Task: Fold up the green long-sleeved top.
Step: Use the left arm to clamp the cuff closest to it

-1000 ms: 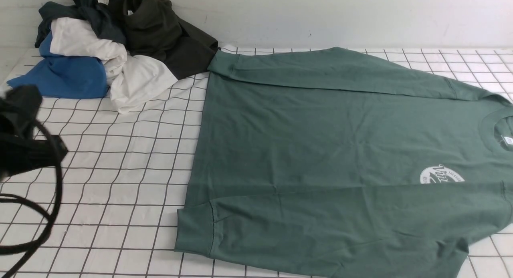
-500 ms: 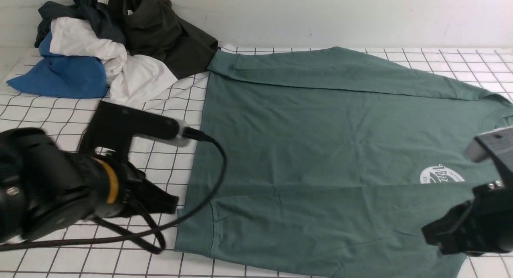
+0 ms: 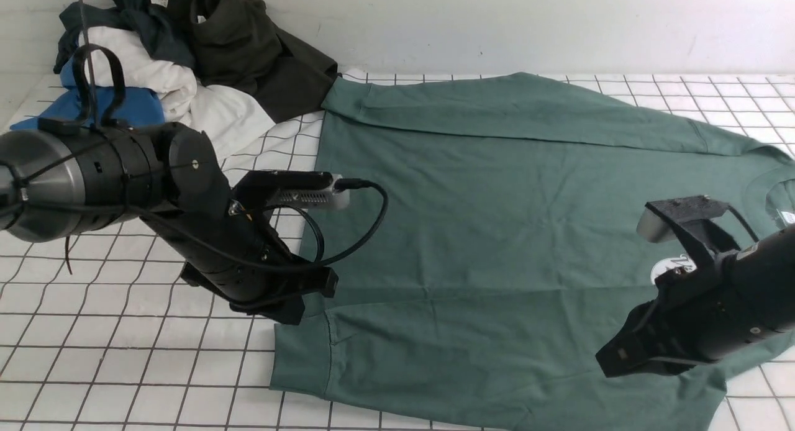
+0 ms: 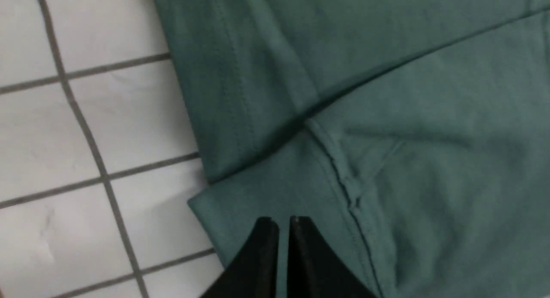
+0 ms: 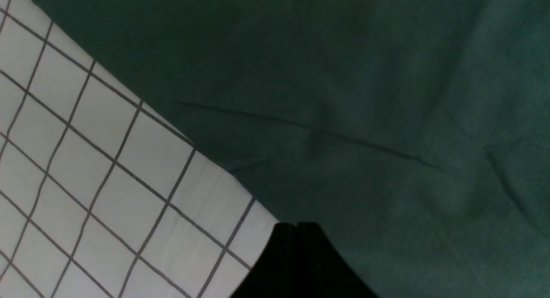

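Observation:
The green long-sleeved top (image 3: 497,220) lies flat on the checked table, its neck to the right and both sleeves laid across the body. Its white chest logo (image 3: 674,271) is partly hidden by my right arm. My left gripper (image 3: 313,294) hovers above the top's near left corner; the left wrist view shows it (image 4: 283,220) shut, with only a slit between the jaws, over the sleeve cuff (image 4: 266,190) and holding nothing. My right gripper (image 3: 612,359) hangs over the near right part of the top. In the right wrist view it (image 5: 296,225) is shut and empty at the fabric's edge.
A heap of other clothes (image 3: 186,77) sits at the back left against the wall: blue (image 3: 133,105), white (image 3: 211,117) and dark olive-black (image 3: 248,52) pieces. The dark one touches the top's far left corner. Checked table (image 3: 155,356) lies left of the top.
Both arms have swung in over the table. The left one moved from the left edge to the top's near left corner; the right one came in from the right. The top has not moved.

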You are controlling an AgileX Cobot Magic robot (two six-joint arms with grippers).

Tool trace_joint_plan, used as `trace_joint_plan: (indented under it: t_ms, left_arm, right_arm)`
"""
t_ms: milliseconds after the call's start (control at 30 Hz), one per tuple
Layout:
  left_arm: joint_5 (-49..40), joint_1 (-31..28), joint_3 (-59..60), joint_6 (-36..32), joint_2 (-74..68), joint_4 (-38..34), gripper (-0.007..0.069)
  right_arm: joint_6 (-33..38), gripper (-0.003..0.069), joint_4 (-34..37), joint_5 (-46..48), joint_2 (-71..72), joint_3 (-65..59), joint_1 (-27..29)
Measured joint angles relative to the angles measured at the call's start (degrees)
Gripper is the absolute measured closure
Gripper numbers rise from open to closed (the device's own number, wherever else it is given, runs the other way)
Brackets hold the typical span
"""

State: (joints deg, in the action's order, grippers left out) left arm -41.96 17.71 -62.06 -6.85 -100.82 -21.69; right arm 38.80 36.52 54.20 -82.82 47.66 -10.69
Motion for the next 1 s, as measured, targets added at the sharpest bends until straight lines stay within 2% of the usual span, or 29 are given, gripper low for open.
trace_joint_plan:
  t_ms: [167, 233, 333, 400, 533, 633, 767, 800, 867, 1000]
  left_arm:
    - [-0.07, -0.52, 0.00, -0.17, -1.82, 0.71, 0.0495]
    - [0.04, -0.52, -0.12, -0.17, -2.17, 0.84, 0.0393]
    - [-0.01, -0.52, -0.18, 0.23, -2.34, 1.31, 0.0291]
    - [-0.06, -0.52, -0.18, 1.28, -2.52, 1.93, 0.0246]
    - [-0.06, -0.52, -0.18, 2.56, -2.91, 2.42, 0.0229]
    - [-0.06, -0.52, -0.29, 2.91, -4.10, 2.42, 0.0244]
    - [-0.08, -0.52, -0.35, 2.87, -5.55, 2.45, 0.0364]
    - [-0.23, -0.52, -0.35, 2.81, -5.49, 2.37, 0.0440]
    - [-0.70, -0.52, -0.35, 2.30, -4.62, 2.29, 0.0543]
    - [-1.80, -0.52, -0.35, -0.04, -0.42, 2.29, 0.0617]
  right_arm:
    - [0.22, 0.0669, 0.00, 0.19, 0.00, -0.01, 0.00]
    - [0.39, 0.0669, 0.00, 0.19, 0.00, -0.01, 0.00]
    - [0.75, 0.0669, 0.26, 0.19, 0.00, -0.01, 0.00]
    - [1.13, 0.0669, 0.58, 0.19, 0.00, -0.01, 0.00]
    - [1.48, 0.0669, 1.81, 0.19, 0.00, -0.01, 0.00]
    - [1.59, 0.0669, 2.57, 0.19, 0.00, -0.01, 0.00]
    - [1.95, 0.0669, 2.77, 0.19, 0.00, -0.01, 0.00]
    - [2.31, 0.0669, 2.90, 0.19, 0.00, -0.01, 0.00]
    - [2.84, 0.0669, 3.02, 0.19, 0.00, -0.01, 0.00]
    - [3.85, 0.0669, 3.39, 0.19, 0.00, -0.01, 0.00]
